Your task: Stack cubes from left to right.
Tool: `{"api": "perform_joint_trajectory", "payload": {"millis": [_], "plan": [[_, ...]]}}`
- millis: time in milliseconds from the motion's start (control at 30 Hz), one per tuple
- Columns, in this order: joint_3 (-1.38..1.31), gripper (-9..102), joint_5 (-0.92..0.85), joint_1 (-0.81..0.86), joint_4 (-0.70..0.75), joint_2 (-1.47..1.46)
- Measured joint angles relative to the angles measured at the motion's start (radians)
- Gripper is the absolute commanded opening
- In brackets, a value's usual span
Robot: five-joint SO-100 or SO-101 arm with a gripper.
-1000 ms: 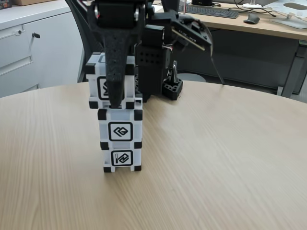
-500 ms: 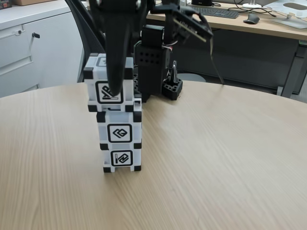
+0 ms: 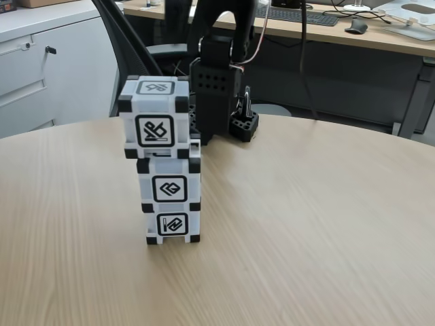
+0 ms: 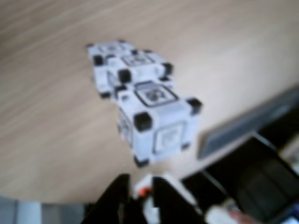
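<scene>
Standing three high on the wooden table (image 3: 306,224), the cubes form a tower a little left of centre in the fixed view. Bottom cube (image 3: 172,224) sits flat on the wood, its front symbol facing the camera. Middle cube (image 3: 170,185) rests squarely on it, edges close to flush. Top cube (image 3: 155,117) sits on the middle one but shifted to the left in this view, so its left edge overhangs and a strip of the middle cube's top shows at the right. All three look upright, none tilted.

Behind the tower, the black arm base (image 3: 215,95) stands at the table's far edge, with a small black holder (image 3: 244,125) just beside it on the right. Past that, a desk (image 3: 380,34) carries a keyboard (image 3: 297,15) and a mouse (image 3: 356,26), and a white cabinet (image 3: 47,61) sits at the far left.

Over to the wrist view, and it is blurry: the tower is seen from above at a slant, top cube (image 4: 156,119) nearest, the lower two trailing away toward the upper left. The gripper (image 4: 140,198) pokes in at the bottom edge, well apart from the cubes and touching none of them. Its two dark fingers (image 4: 114,200) appear to stand slightly spread with nothing between them, though the blur makes that hard to be sure of.
</scene>
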Motion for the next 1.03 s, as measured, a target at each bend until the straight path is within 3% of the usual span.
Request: {"api": "perform_joint_trajectory", "payload": {"millis": [1033], "plan": [[0.005,0,-0.021,0.000,0.000,0.117]]}}
